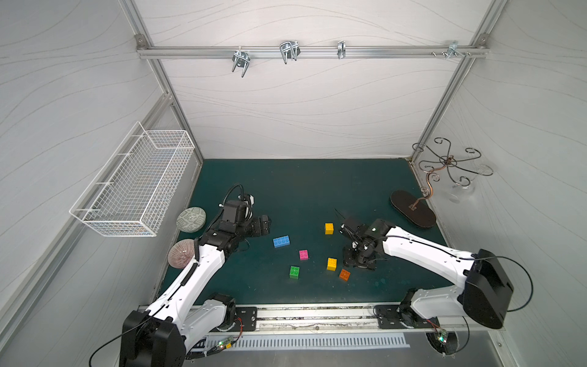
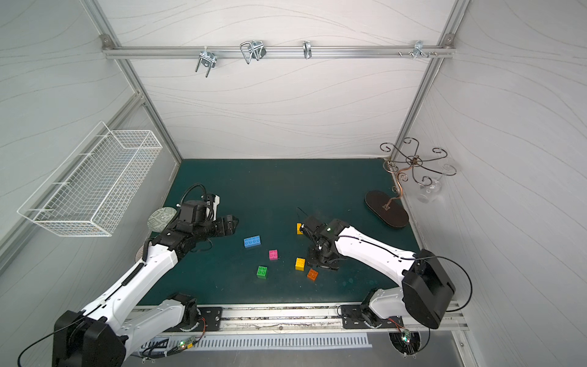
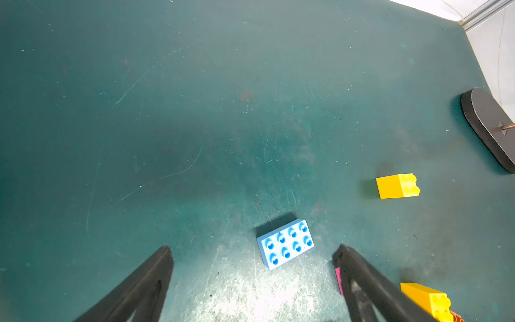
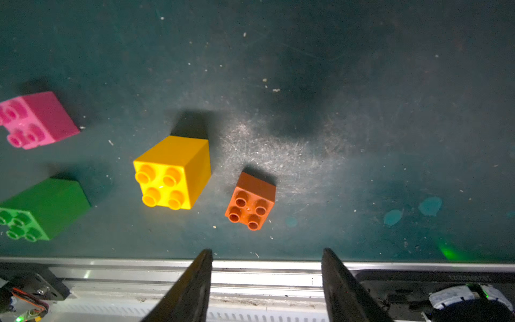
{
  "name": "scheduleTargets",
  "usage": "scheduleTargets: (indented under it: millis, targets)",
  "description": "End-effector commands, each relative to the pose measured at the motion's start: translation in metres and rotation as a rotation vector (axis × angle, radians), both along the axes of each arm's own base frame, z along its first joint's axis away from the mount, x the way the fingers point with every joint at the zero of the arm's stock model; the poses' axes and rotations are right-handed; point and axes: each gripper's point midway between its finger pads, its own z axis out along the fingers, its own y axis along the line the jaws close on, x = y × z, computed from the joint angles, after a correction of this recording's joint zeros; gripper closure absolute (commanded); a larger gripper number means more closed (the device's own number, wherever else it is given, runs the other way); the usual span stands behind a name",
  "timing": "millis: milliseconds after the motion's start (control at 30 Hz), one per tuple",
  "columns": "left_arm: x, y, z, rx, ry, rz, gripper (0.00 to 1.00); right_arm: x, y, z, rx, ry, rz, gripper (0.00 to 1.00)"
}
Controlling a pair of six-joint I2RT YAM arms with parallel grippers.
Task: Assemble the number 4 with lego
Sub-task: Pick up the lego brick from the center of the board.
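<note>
while the left claw and right claw both gape empty above the desk, the lego lies unjoined: blue brick before the left claw, orange brick and yellow brick before the right claw, pink brick, green brick and second yellow brick scattered nearby.

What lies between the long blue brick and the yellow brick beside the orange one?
The small pink square studded brick, touching neither the long blue brick nor the yellow square brick; both top views show it.
</note>
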Motion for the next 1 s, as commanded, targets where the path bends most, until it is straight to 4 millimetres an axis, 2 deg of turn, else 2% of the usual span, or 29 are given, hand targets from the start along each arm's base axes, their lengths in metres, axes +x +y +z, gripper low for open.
scheduleTargets:
  millis: [0,467,733,967]
  targets:
    - [0.002,-0.003,0.008,-0.017,-0.022,-0.001,0.05,-0.007,-0.001,-0.012,-0.026,0.050,-0.067,0.37]
    - [0.001,-0.003,0.007,-0.013,-0.023,0.001,0.05,-0.011,0.012,-0.044,-0.047,0.151,-0.117,0.35]
    - [0.003,-0.003,0.009,-0.011,-0.029,0.002,0.05,-0.014,0.008,-0.047,-0.079,0.170,-0.135,0.47]
    - [0.003,-0.002,0.010,-0.007,-0.033,0.008,0.05,-0.016,0.010,-0.054,-0.092,0.197,-0.130,0.54]
